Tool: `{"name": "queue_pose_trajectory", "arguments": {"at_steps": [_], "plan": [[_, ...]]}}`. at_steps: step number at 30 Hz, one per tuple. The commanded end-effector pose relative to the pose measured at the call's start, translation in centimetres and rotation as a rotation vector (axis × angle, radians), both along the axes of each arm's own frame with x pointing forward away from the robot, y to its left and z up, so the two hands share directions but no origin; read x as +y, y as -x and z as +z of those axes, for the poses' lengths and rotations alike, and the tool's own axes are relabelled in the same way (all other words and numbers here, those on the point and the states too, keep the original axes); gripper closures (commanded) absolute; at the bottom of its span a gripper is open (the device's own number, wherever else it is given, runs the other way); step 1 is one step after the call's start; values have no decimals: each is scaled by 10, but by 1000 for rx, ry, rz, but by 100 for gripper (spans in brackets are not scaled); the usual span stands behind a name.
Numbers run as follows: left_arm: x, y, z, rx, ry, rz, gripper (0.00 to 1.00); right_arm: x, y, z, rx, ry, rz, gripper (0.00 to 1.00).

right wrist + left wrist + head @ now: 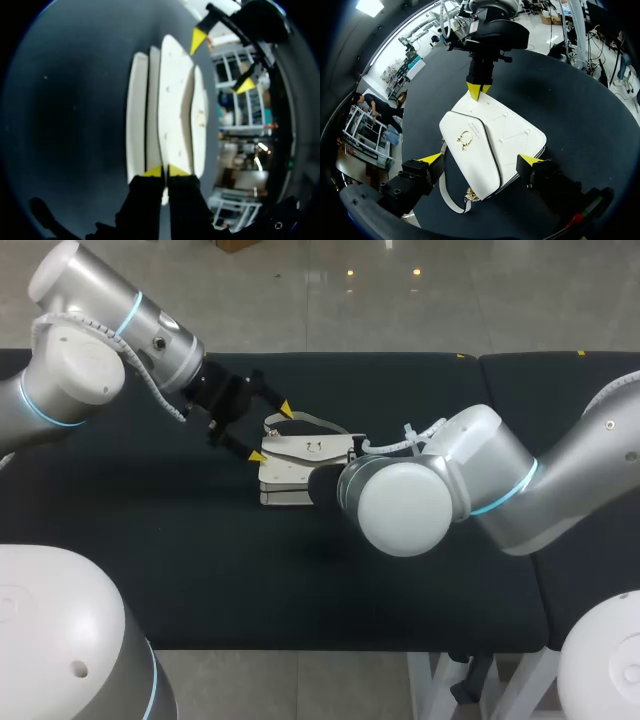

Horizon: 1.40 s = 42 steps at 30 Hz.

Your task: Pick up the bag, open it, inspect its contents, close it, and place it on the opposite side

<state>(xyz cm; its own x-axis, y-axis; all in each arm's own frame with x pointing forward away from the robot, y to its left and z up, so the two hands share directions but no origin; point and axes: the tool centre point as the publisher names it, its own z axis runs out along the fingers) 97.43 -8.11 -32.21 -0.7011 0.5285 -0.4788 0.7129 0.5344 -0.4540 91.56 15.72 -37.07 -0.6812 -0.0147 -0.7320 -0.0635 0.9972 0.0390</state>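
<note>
The white bag (295, 472) lies flat on the black table (150, 570), about in the middle, its flap down and the gold clasp (465, 140) facing up. The strap (315, 422) curls out along the far side of it. The left arm comes in from the far left corner, and the left gripper (272, 432) sits low at the bag's left end with its fingers spread wide, one yellow tip on the far side by the strap and the other at the near corner. From its own wrist camera the two tips stand on either side of the bag with the body of it between them. They look close to it, but I can't see both pressing on it, so that gripper reads as released. The right arm reaches in from the right, its big elbow joint (405, 505) hanging over the table just in front of the bag and hiding its hand from above. From the left wrist the right gripper (479, 90) shows at the opposite end of the bag, tips drawn together right on the edge. Its own camera shows those tips almost touching, with a thin white edge of the bag pinched between them, so it is clenched on the bag.
</note>
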Motion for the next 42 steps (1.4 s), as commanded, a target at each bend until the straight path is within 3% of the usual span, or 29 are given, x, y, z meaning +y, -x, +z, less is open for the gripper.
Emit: {"name": "queue_pose_trajectory", "arguments": {"at_steps": [1,8,20,21,22,24,42], "plan": [[-2,1,-3,-31,25,-14,0,0,5,-5,-26,-14,1,100],[-7,11,1,-135,81,-16,0,11,14,-5,-57,-11,-60,100],[-11,23,0,-229,115,-38,0,11,14,-5,-57,-11,-60,100],[-11,23,-1,-232,118,-38,5,11,14,-5,-57,-11,-60,100],[-11,24,-2,-232,119,-38,24,11,14,-5,-57,-11,-60,100],[-10,24,-4,-230,124,-37,50,11,14,-5,-57,-11,-60,100],[-16,18,-28,-198,124,-45,58,11,14,-5,-57,-11,-60,100]]}}
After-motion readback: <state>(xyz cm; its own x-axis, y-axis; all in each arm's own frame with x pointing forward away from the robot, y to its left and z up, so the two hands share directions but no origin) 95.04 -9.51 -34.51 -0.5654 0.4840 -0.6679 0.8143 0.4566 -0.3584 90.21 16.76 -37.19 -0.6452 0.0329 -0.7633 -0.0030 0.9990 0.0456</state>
